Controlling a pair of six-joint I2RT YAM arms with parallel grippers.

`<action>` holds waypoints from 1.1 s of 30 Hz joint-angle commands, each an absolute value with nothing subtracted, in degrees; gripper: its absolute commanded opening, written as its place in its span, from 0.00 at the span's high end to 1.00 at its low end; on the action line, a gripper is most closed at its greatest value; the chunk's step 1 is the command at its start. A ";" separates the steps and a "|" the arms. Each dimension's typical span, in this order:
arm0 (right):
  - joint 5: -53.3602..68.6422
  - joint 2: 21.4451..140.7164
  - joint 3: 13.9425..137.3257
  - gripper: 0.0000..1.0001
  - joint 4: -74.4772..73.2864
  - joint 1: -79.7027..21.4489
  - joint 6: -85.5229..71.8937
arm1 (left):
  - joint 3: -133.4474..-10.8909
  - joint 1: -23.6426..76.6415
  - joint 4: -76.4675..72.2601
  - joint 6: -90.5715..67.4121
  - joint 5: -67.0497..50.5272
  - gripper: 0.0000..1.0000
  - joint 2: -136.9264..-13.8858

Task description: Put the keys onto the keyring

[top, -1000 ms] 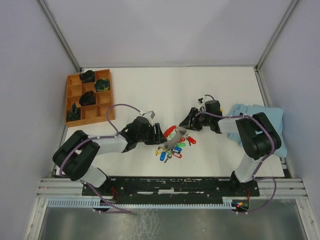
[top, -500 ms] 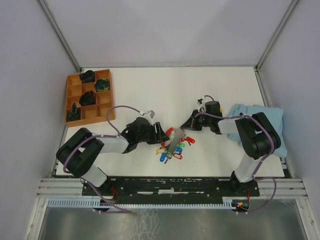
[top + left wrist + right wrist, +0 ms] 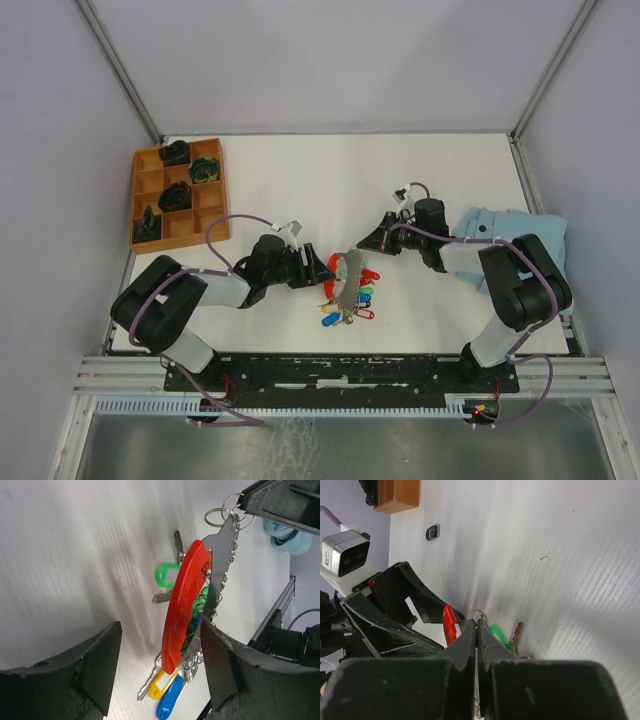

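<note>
The keyring (image 3: 186,605) is a curved red strap loop with a grey metal plate, chain and wire rings, and it stands up off the table. My right gripper (image 3: 477,622) is shut on a wire ring at its top end (image 3: 223,514). My left gripper (image 3: 160,635) is open, one finger on each side of the red strap, and the right finger is close to the grey plate. Keys hang or lie below: a green tag (image 3: 166,575), a yellow tag (image 3: 161,682) and a blue tag (image 3: 172,702). From above, the keyring (image 3: 349,278) sits between both grippers.
A wooden compartment tray (image 3: 137,200) with dark items stands at the back left. A blue cloth (image 3: 520,235) lies at the right edge under the right arm. A small black cylindrical piece (image 3: 433,532) rests on the table beyond the left arm.
My right gripper has closed on the keyring's top ring and pulled that end up and back. The left gripper has stayed around the strap and opened a little wider.
</note>
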State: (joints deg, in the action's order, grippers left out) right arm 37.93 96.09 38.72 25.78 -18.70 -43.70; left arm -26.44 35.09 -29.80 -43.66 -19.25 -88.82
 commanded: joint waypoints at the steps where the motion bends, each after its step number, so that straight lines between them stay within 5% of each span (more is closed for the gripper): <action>1: 40.42 94.46 37.89 0.99 32.12 -18.81 -45.21 | -25.42 34.48 -40.95 -47.11 -26.54 0.30 -91.39; 9: 41.03 95.41 37.41 0.99 34.46 -18.80 -46.40 | -25.70 34.49 -50.58 -50.50 -30.95 0.45 -97.34; 14: 41.09 95.23 37.03 0.99 34.37 -18.76 -45.85 | -25.64 34.47 -52.20 -50.16 -31.92 0.73 -97.12; 18: 40.07 93.48 36.98 0.93 31.87 -18.81 -43.61 | -27.90 34.45 -38.93 -43.81 -29.18 0.97 -91.27; 33: 35.22 77.60 33.67 0.52 27.08 -20.32 -33.38 | -50.01 34.60 16.96 -20.73 -13.60 0.97 -73.60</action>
